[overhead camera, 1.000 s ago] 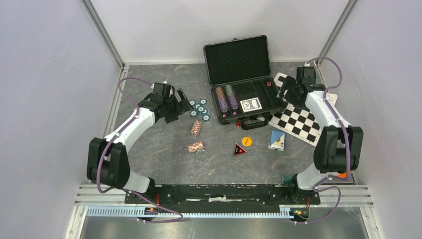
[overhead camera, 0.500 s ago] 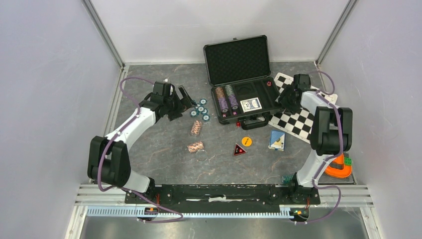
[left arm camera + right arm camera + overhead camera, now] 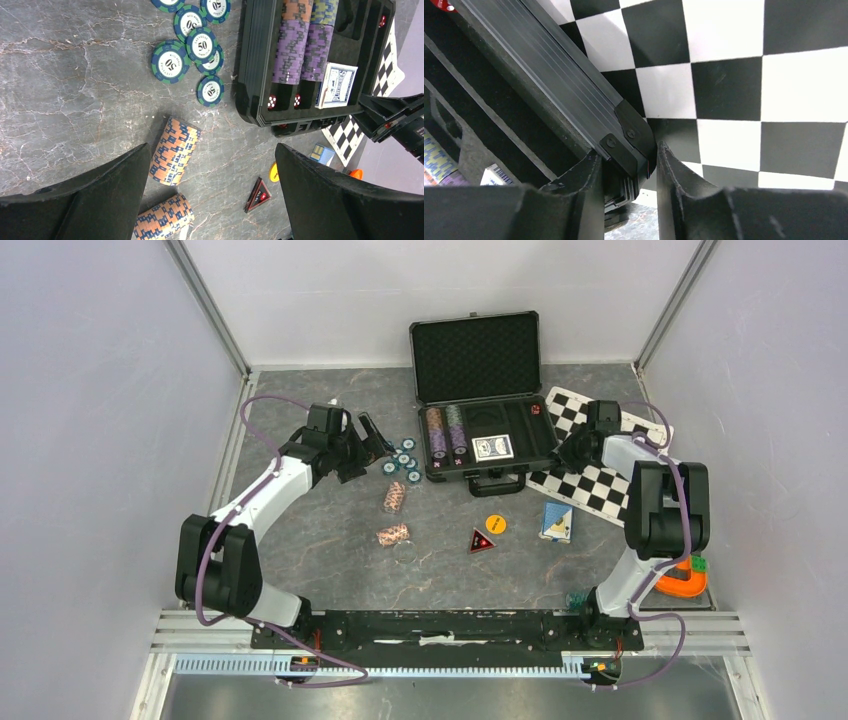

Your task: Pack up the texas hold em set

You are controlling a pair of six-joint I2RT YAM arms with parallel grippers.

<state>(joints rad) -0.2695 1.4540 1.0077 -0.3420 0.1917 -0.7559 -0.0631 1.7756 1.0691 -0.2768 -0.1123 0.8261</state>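
Since a second ago the right arm has swung in to the hard case [image 3: 476, 360], which now sits squared up and slightly farther left; the left arm has scarcely shifted.

Top view: the case stands open at the far centre, lid upright. The right gripper [image 3: 566, 450] is at its near right corner, over the checkered mat [image 3: 600, 485]. The left gripper [image 3: 372, 445] hovers just left of the loose teal chips [image 3: 402, 462]. Two brown-white chip stacks [image 3: 395, 496] lie nearer, the yellow button [image 3: 495, 523] and a blue card deck [image 3: 557, 522] to their right.

Left wrist view: the left fingers [image 3: 100, 200] are spread wide, holding and touching nothing. The teal chips [image 3: 192, 45] lie beside the case [image 3: 255, 75]; one brown-white stack [image 3: 175, 150] lies near the left finger. Purple chips [image 3: 302, 55], a card deck [image 3: 337, 85] and red dice [image 3: 271, 101] sit in the case's compartments.

Right wrist view: the right fingers [image 3: 679, 200] are drawn narrow, pinching the case's metal-capped corner [image 3: 629, 145], both pads against it, with the mat [image 3: 734, 75] underneath.
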